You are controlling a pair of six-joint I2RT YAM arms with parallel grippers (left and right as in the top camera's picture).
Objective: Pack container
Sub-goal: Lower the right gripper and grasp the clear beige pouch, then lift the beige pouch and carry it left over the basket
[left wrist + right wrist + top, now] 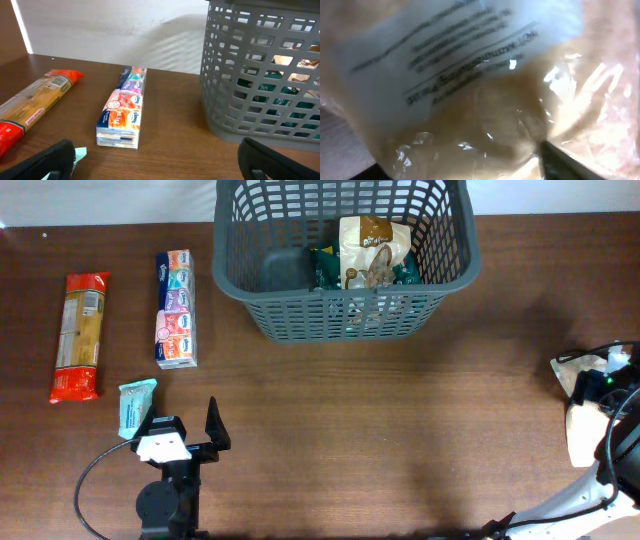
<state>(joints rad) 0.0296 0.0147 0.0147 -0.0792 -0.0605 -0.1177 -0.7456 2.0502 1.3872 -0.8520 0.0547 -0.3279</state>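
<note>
1. The basket (300,320) stands at the far middle of the table (400,430), upright, its open top facing the overhead camera.
2. Inside it, a beige-and-white snack bag (372,250) leans toward the right half. A green packet (325,272) lies beside and partly under it.
3. The left arm reaches up from the near left edge, with its wrist well above the table and aimed toward the far side.
4. The left gripper (183,432) is spread wide with nothing between its jaws. In the wrist view its two dark fingers (45,162) sit at the bottom corners, with bare wood between them.
5. A small teal packet (136,405) lies below the outer left finger. I cannot tell whether they touch.
6. Ahead of that gripper a tissue pack (176,310) lies lengthwise. It is near the basket's left wall but apart from it.
7. Further left, a long red-ended pasta packet (80,335) lies roughly parallel to the tissue pack.
8. The right arm is folded at the right edge of the table, well apart from the basket.
9. The right gripper (592,385) is pressed against a clear bag (470,75) of pale contents with a white printed label. The bag fills the wrist view.
10. Two dark fingertips show there, at the lower left and lower right. I cannot tell whether the jaws are clamped on the bag.
</note>
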